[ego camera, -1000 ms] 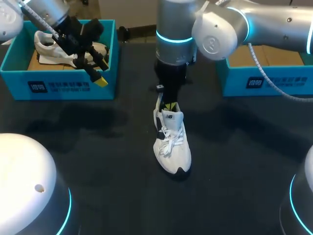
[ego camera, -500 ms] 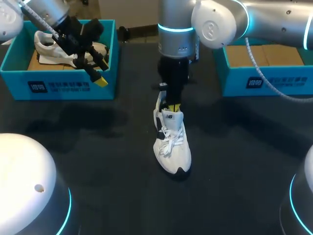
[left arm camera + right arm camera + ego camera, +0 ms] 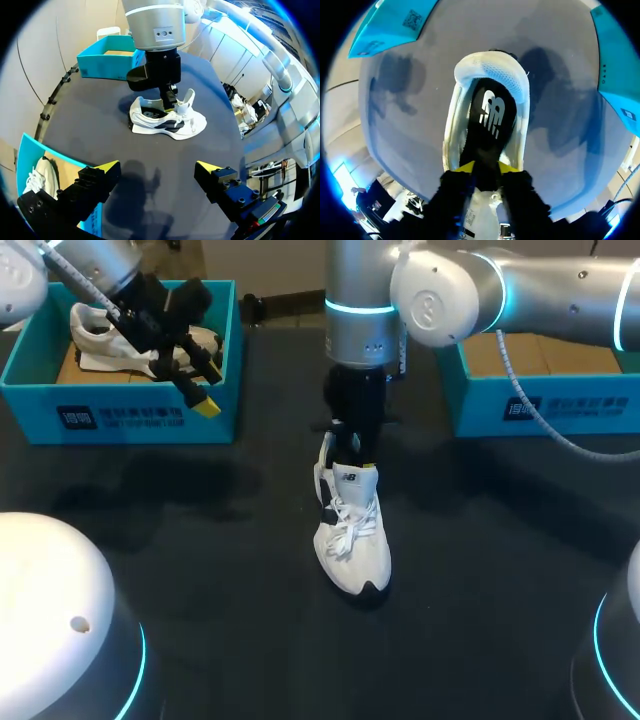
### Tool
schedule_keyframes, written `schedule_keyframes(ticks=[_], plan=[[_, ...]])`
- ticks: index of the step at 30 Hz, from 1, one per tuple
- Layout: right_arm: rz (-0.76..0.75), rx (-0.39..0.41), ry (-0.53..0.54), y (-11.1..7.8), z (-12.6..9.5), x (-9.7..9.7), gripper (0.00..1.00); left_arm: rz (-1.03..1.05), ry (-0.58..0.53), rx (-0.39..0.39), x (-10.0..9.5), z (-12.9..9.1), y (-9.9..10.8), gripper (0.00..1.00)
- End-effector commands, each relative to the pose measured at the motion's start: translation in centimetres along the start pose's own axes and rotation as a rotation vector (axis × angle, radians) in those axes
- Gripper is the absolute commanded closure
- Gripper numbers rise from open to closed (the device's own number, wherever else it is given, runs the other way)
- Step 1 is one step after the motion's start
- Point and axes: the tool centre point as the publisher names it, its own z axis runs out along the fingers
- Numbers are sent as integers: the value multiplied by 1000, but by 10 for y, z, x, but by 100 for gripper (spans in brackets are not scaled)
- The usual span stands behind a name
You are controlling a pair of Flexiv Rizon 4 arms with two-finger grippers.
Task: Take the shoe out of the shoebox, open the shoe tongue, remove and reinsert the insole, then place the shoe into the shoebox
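A white shoe [image 3: 352, 540] stands on the dark table, toe toward me and tongue [image 3: 354, 480] raised. My right gripper [image 3: 352, 452] points straight down into its opening behind the tongue. In the right wrist view its yellow tips [image 3: 487, 169] stand a little apart over the front of the black insole [image 3: 490, 117], which lies flat inside the shoe [image 3: 465, 85]. My left gripper [image 3: 195, 380] hangs wide open over the left shoebox [image 3: 130, 418], holding nothing. In the left wrist view my left gripper [image 3: 157, 167] faces the shoe [image 3: 167, 119] from a distance.
The left teal box holds another white shoe [image 3: 95, 335]. A second teal shoebox [image 3: 560, 405] stands at the right, behind my right arm. Bare dark table lies around and in front of the shoe.
My right gripper's fingers have parted a little inside the shoe, and its wrist has shifted slightly right. The left arm and the shoe have not moved.
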Motion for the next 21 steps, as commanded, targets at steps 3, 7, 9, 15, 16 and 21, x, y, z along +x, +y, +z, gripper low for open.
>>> schedule_keyframes(ticks=[3,7,9,15,16,21], plan=[[3,-6,-6,-1,1,3,0,0,-2,-1,1,-1,1,0],[5,2,-16,0,2,6,0,0,-2,-1,1,-1,1,0],[4,9,-20,1,4,8,0,0,-2,-1,1,-1,1,0],[8,28,-43,4,6,10,0,0,-2,-1,1,-1,1,0],[9,36,-50,5,6,11,0,0,-2,-1,1,-1,1,0],[19,46,-71,4,4,14,0,0,-2,-1,1,-1,1,0]])
